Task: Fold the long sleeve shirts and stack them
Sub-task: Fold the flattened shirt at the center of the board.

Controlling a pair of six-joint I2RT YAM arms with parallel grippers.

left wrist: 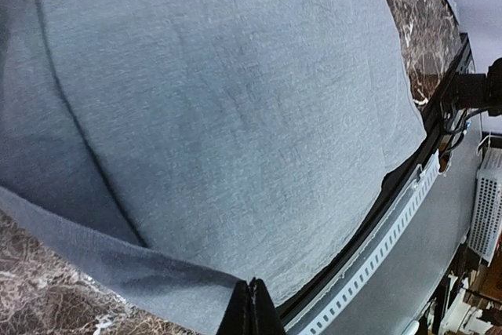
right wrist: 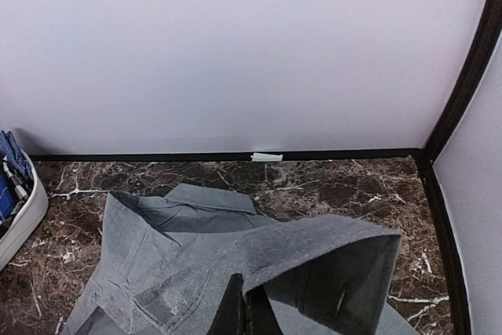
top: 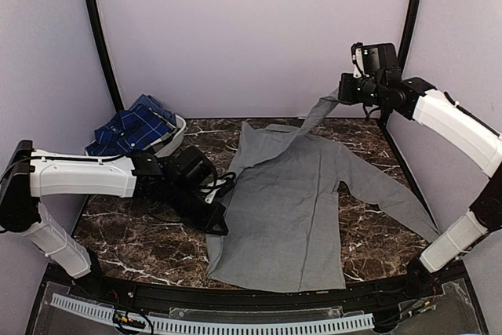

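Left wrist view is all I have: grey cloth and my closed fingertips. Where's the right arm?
Observer: The right gripper is raised at the back right, shut on one sleeve of the grey shirt.
Operator: Other sleeve?
Observer: It lies flat on the table, pointing to the near right.
Operator: Second shirt?
Observer: The plaid shirt is bunched up in the white basket at the back left.
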